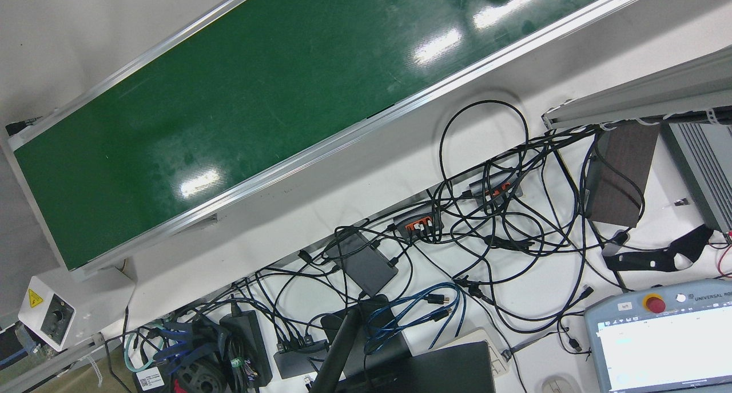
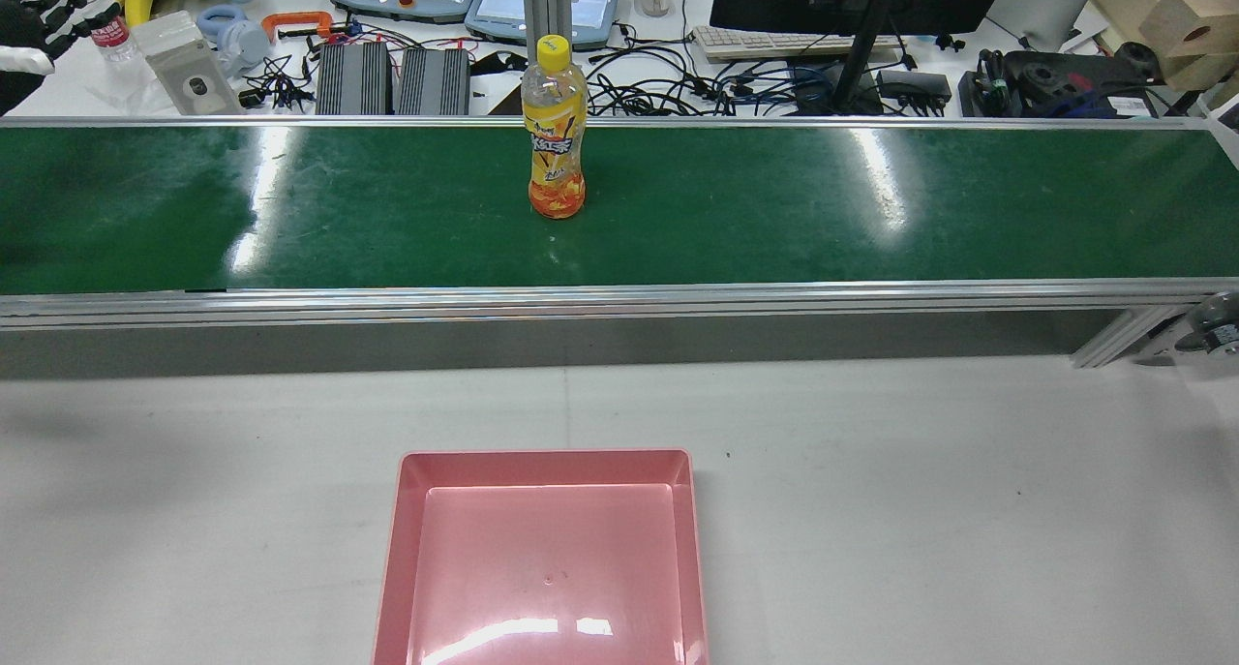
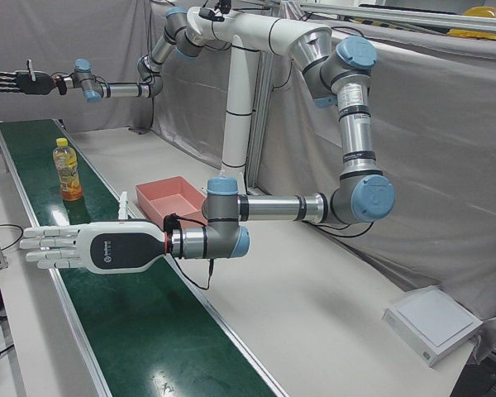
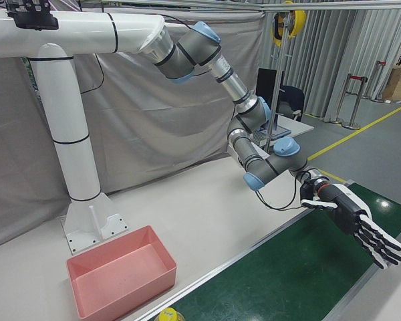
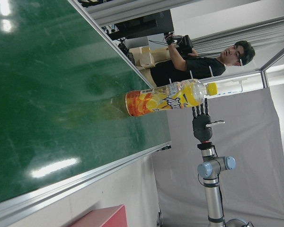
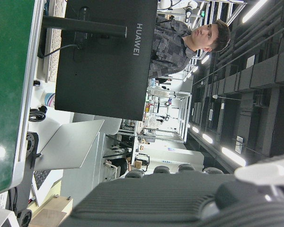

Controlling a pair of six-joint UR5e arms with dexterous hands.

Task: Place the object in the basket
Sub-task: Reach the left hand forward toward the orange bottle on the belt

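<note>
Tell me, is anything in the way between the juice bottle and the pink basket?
Nothing visible. The juice bottle stands upright on the green belt; only the belt's metal rail and bare white table lie before the empty pink basket.

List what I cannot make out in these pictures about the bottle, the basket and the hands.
- Bottle: the right-front view shows only its cap, and the bottom edge cuts off the rest.
- Basket: the rear view's bottom edge cuts off its near side.
- Left hand: the rear view's top-left corner cuts off most of it.
- Right hand: outside the rear view.
- Front view: only the belt and cables.
</note>
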